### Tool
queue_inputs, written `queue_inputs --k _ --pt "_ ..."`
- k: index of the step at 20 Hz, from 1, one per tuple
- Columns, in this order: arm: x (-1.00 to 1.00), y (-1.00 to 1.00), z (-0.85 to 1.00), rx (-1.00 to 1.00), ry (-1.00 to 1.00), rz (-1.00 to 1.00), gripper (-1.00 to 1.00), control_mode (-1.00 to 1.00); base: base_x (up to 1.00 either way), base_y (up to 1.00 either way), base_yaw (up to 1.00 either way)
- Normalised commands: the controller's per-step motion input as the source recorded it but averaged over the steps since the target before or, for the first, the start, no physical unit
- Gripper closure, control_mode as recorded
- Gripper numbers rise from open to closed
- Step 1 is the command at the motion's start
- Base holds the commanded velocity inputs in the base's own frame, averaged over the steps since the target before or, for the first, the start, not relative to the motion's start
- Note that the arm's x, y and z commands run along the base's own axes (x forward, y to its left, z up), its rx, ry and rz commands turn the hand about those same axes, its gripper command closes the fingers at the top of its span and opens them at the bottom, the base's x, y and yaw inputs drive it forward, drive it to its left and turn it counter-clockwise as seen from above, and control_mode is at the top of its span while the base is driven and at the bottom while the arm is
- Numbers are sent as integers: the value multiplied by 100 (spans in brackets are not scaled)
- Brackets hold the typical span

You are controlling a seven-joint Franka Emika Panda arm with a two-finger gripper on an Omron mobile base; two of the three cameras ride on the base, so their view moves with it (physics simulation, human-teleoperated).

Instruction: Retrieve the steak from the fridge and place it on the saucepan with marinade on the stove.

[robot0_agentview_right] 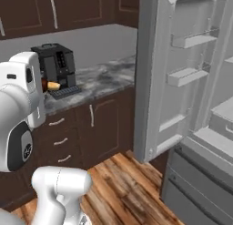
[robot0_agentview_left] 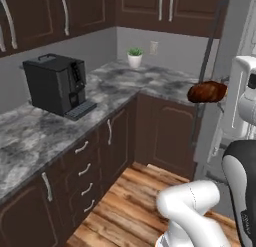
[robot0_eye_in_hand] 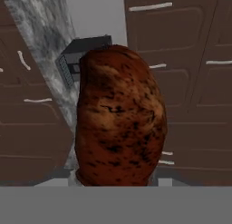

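The steak (robot0_agentview_left: 207, 92) was already out of the fridge (robot0_agentview_right: 191, 83) and carried in the air, so the retrieval half of the job looked done; what was left, by my reading, was the whole delivery: getting to the stove, finding the saucepan with its marinade, and setting the meat down on it. In the left base view the dark reddish-brown lump hung at the end of the white arm, above the wooden floor (robot0_agentview_left: 135, 196) and just in front of the corner of the marble counter (robot0_agentview_left: 45, 126), level with its top and touching nothing but the hand. A black coffee machine (robot0_agentview_left: 56, 83) stood on that counter, well apart from the meat, with a small potted plant (robot0_agentview_left: 134, 56) farther back by the wall. In the right base view the fridge door stood open, its white door shelves bare, and only a tan sliver of the steak peeked out beside the arm's white housing. The pincer (robot0_eye_in_hand: 117, 182) was clenched on the steak: in the hand view the meat rose straight up from between the finger tips and hid them, so how wide the jaws stood could only be judged as the thickness of the meat. Dark brown cabinets (robot0_eye_in_hand: 181, 82) and a strip of counter lay behind it.
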Motion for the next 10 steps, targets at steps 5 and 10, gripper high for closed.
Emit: queue_inputs --k 5,10 --pt "0 0 0 0 0 0 100 100 -16 35 59" --pt "0 0 0 0 0 0 100 100 -14 37 58"
